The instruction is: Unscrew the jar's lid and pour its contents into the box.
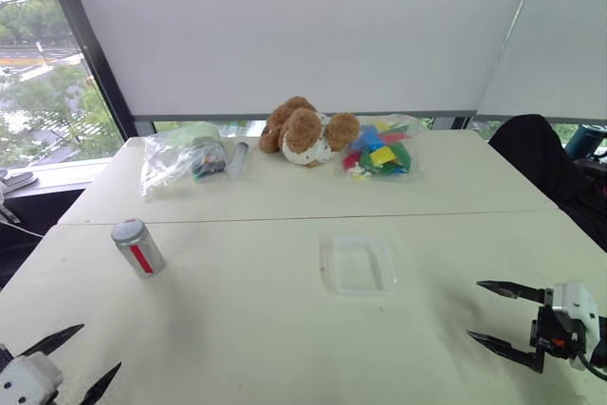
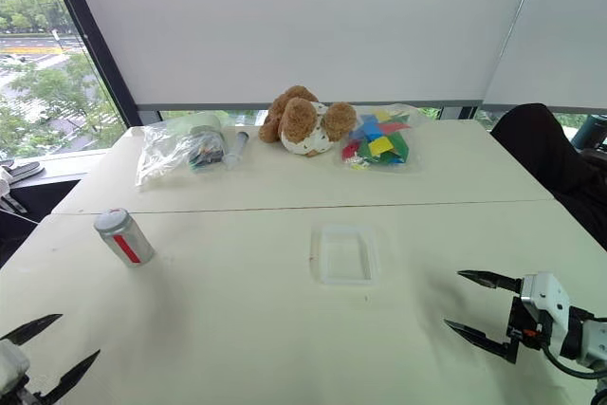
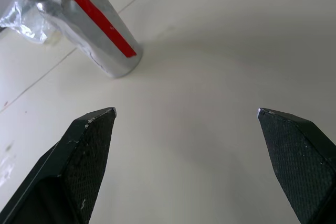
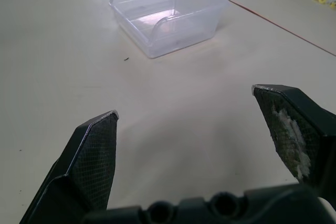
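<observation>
Lidded jar (image 1: 138, 248) upright left of box (image 1: 358, 265); end effectors agape.

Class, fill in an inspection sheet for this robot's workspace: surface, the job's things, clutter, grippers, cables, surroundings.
Surface: white table, a seam running across it.
Job's things: jar upright near the robot's left, lid still on; clear box at centre, looks empty; contents not visible.
Clutter: teddy bear, bag of coloured blocks, clear bag and clear tube along the far edge.
Grippers: left gripper open, off the jar; right gripper open, off the box.
Cables: nothing seen on the table.
Surroundings: window at left, white blinds behind.
</observation>
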Controlling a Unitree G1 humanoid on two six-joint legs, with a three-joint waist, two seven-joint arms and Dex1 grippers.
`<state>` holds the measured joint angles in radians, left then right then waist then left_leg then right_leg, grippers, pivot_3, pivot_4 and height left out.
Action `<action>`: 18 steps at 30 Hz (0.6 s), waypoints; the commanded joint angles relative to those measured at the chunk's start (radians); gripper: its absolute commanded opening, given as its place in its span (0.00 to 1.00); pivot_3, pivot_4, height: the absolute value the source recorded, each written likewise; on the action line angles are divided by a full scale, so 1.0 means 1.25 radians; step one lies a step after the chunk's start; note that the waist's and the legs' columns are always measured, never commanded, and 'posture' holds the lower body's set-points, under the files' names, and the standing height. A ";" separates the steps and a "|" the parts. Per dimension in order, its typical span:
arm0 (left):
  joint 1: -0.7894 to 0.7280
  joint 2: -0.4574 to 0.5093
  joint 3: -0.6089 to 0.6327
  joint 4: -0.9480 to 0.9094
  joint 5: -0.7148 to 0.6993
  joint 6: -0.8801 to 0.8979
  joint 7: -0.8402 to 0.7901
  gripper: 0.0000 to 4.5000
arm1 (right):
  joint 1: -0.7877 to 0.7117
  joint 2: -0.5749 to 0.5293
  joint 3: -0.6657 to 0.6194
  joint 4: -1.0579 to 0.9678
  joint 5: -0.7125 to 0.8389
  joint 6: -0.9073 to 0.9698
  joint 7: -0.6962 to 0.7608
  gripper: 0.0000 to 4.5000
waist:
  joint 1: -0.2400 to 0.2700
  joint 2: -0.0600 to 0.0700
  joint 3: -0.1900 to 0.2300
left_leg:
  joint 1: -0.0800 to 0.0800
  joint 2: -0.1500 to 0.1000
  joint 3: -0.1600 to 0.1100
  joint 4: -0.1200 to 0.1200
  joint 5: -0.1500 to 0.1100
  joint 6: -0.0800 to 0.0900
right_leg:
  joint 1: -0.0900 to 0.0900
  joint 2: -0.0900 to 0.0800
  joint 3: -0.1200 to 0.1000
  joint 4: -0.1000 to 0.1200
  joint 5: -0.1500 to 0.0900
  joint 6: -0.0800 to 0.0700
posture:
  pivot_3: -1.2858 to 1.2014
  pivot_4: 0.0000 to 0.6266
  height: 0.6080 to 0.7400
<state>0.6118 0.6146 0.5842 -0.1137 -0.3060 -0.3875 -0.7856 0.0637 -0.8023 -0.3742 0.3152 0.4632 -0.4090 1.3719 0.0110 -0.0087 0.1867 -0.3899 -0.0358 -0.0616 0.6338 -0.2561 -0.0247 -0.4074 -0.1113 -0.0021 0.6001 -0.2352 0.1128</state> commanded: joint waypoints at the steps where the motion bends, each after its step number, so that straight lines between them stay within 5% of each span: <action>1: 0.023 -0.015 0.011 -0.019 -0.023 0.007 -0.003 0.99 | -0.019 0.009 0.004 -0.035 0.019 0.012 -0.008 1.00 | -0.002 0.000 0.000 | 0.000 0.000 0.000 0.000 0.000 0.000 | 0.000 0.000 0.000 0.000 0.000 0.000 | 0.52 0.24 1.00; 10: 0.082 -0.092 0.095 -0.096 -0.286 0.235 0.038 0.99 | -0.143 0.139 0.080 -0.281 0.157 0.152 -0.097 1.00 | -0.018 -0.001 0.001 | 0.001 0.001 -0.002 0.001 0.000 0.000 | 0.000 0.001 0.001 0.003 0.000 0.000 | 0.52 0.24 1.00; 18: 0.039 -0.385 0.089 -0.213 -0.253 0.207 0.337 0.99 | -0.214 0.236 0.180 -0.354 0.172 0.158 -0.067 1.00 | -0.006 -0.004 0.000 | 0.001 0.000 -0.003 0.002 0.000 0.000 | 0.000 0.000 0.000 0.003 0.000 0.001 | 0.52 0.24 1.00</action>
<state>0.6557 0.1651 0.6970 -0.3168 -0.6369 -0.1049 -0.4349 -0.1801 -0.5150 -0.1513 -0.0982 0.6713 -0.1897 1.2714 0.0038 -0.0133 0.1862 -0.3891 -0.0361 -0.0650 0.6383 -0.2561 -0.0247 -0.4065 -0.1112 -0.0015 0.6034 -0.2341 0.1144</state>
